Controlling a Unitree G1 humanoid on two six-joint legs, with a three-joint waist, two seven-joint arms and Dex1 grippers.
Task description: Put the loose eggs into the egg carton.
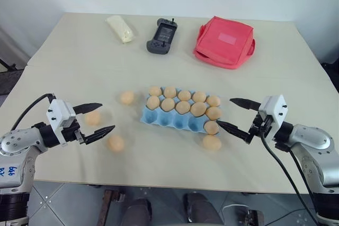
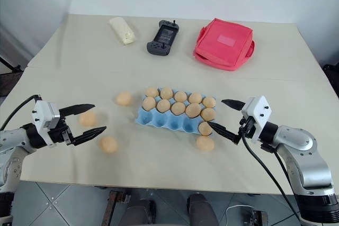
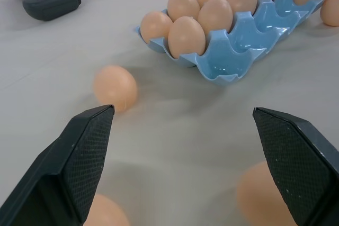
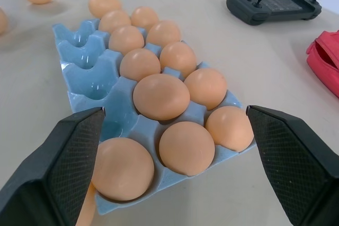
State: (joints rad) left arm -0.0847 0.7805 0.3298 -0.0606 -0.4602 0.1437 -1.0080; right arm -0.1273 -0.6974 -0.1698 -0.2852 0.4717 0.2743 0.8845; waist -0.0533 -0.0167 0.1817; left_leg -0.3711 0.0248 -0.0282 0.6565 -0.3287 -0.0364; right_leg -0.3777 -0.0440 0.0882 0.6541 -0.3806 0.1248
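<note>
Loose eggs [image 1: 115, 143]: plain tan-orange, unpatterned. Egg carton [image 1: 175, 119]: light blue throughout. Worktop [image 1: 79, 62]: pale beige. Fabric bag [image 1: 224, 42]: red with a paler pink patch on top. Handheld controller [image 1: 162, 36]: dark grey. Packet [image 1: 121, 28]: cream-white. Fingers [image 3: 79, 157]: black, with fine cross-hatched pads.

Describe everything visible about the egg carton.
The egg carton is a light blue moulded tray, plastic by its look, lying flat near the middle of the table. It has three rows of round cups. The two far rows are full of tan eggs; the near row holds one egg at its right end, the rest empty. Neither gripper touches it.
</note>
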